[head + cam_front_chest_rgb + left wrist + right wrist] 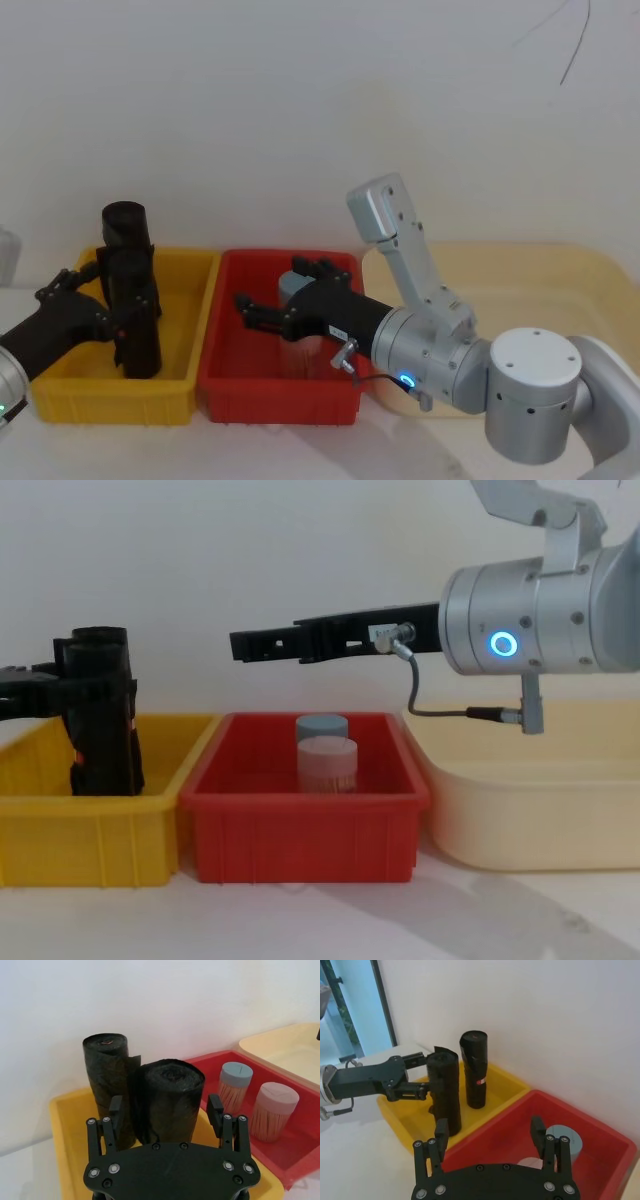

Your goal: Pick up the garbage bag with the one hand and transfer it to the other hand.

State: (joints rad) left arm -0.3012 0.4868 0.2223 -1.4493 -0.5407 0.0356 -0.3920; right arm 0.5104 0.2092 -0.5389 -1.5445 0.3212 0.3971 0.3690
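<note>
The left gripper (167, 1110) has its two fingers on either side of the upright garbage bag (167, 1102) over the yellow bin (70, 1130). A second black roll (105, 1067) stands just behind. Two toothpick jars (272, 1110) sit in the red bin (295, 1155), beside a cream tub (290, 1047).

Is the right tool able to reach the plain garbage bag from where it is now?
Probably yes. The right tool hangs open above the red bin, pointing toward the garbage bag that the left tool straddles, with nothing between them.

Lab-like test bench, plain white wall (250, 100), white tabletop (300, 920), colour-coded plastic sorting bins (300, 830)
</note>
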